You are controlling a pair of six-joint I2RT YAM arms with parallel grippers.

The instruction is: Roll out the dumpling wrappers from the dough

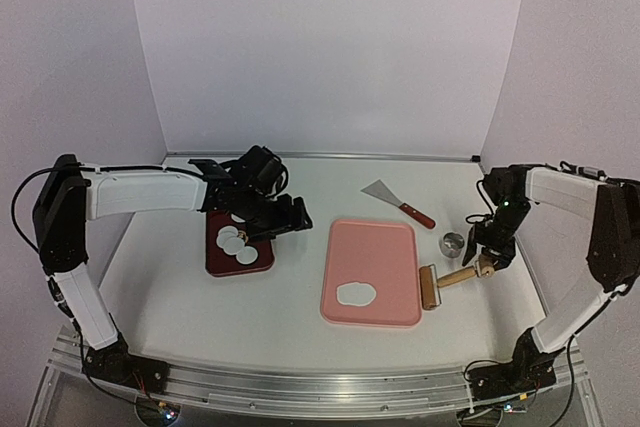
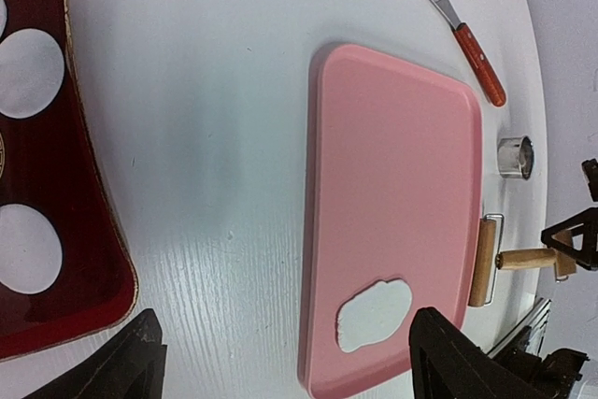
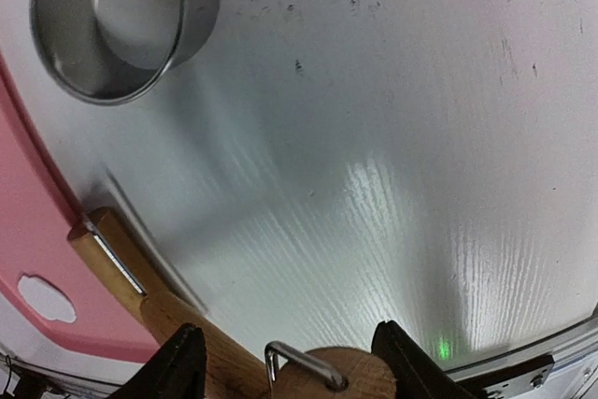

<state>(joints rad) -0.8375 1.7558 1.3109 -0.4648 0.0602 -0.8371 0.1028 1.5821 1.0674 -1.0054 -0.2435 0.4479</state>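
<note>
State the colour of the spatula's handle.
Red; the spatula handle shows best in the left wrist view.

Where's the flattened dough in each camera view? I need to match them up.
Top external: the dough lies on the near-left part of the pink board.
Left wrist: the dough sits low, right of centre.
Right wrist: a small white patch at the lower left edge.
Shared landmark: the metal ring cutter beside the board.
</note>
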